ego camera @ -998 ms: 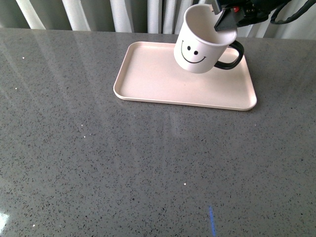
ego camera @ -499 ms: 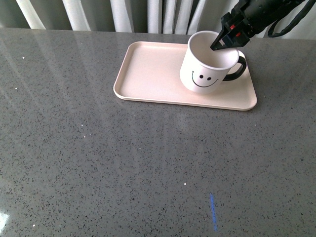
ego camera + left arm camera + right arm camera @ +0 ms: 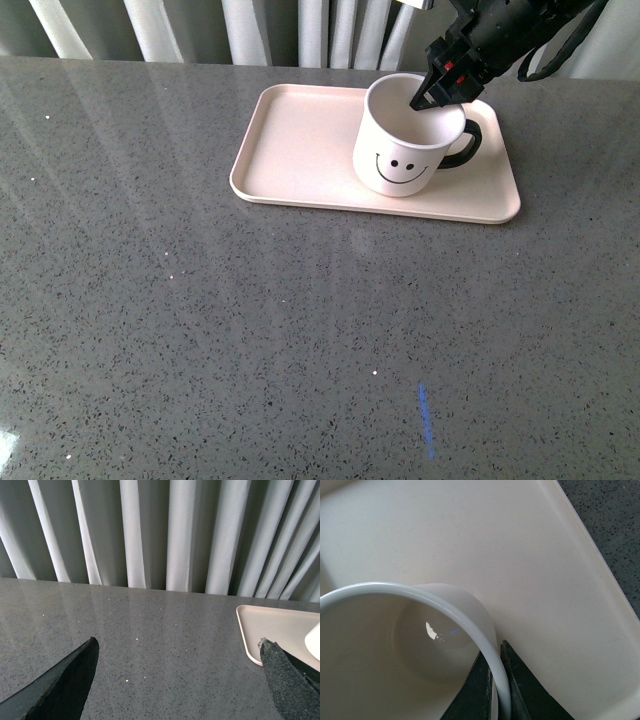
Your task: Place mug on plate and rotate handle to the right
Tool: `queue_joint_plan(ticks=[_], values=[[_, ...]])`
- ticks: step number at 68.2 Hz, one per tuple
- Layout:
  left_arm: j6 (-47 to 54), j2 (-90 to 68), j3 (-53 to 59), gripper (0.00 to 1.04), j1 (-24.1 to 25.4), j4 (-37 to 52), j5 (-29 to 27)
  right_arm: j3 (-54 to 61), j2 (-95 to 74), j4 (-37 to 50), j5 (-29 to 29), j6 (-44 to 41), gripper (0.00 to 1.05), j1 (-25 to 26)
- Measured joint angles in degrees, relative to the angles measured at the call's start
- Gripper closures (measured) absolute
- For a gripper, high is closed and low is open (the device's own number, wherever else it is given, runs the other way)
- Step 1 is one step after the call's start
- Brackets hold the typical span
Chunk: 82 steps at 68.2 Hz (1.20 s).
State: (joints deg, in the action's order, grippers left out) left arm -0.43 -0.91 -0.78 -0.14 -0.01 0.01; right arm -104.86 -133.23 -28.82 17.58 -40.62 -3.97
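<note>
The left hand (image 3: pixel 178 645) hangs wide open over bare bench (image 3: pixel 200 320), holding nothing, with a corner of the plate (image 3: pixel 247 635) just beside one finger. In the front view the plate lies toward the back of the bench. The mug (image 3: pixel 400 150) stands upright on the plate's right half, its face toward the camera. The handle (image 3: pixel 468 145) points right. The right hand (image 3: pixel 425 98) is pinched onto the mug's rim, one finger inside the wall and one outside.

Placing looks done, and the turn looks as good as finished. The next move calls for loosening the pinch and lifting straight up without tipping the mug.

No brand or writing can be read; the only print is the smiley.
</note>
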Motion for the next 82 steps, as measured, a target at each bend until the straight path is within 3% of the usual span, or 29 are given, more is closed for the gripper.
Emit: queue_joint_plan(ticks=[14,19,29,36,49,82], values=[[0.0,0.0,0.0,0.09,0.0,0.0,0.0,-1.3,-0.7,-1.0,-0.7,-0.9,1.02,-0.4],[0.0,0.0,0.0,0.09,0.0,0.0,0.0,-1.9,-1.4,-1.3,-1.8,-1.5,0.83,-0.7],[0.0,0.0,0.0,0.09,0.0,0.0,0.0,-2.2,-2.1,-1.5,-2.6,-2.5,0.6,-1.1],[0.0,0.0,0.0,0.09,0.0,0.0,0.0,-3.6,-2.3,-1.6,-3.1,-3.1,0.35,-1.4],[0.0,0.0,0.0,0.09,0.0,0.0,0.0,-5.1,-2.3,-1.9,-3.1,-3.7,0.08,-1.4],[0.0,0.0,0.0,0.09,0.0,0.0,0.0,-0.8,6.9,4.2,1.7,-2.5,0.09,0.5]])
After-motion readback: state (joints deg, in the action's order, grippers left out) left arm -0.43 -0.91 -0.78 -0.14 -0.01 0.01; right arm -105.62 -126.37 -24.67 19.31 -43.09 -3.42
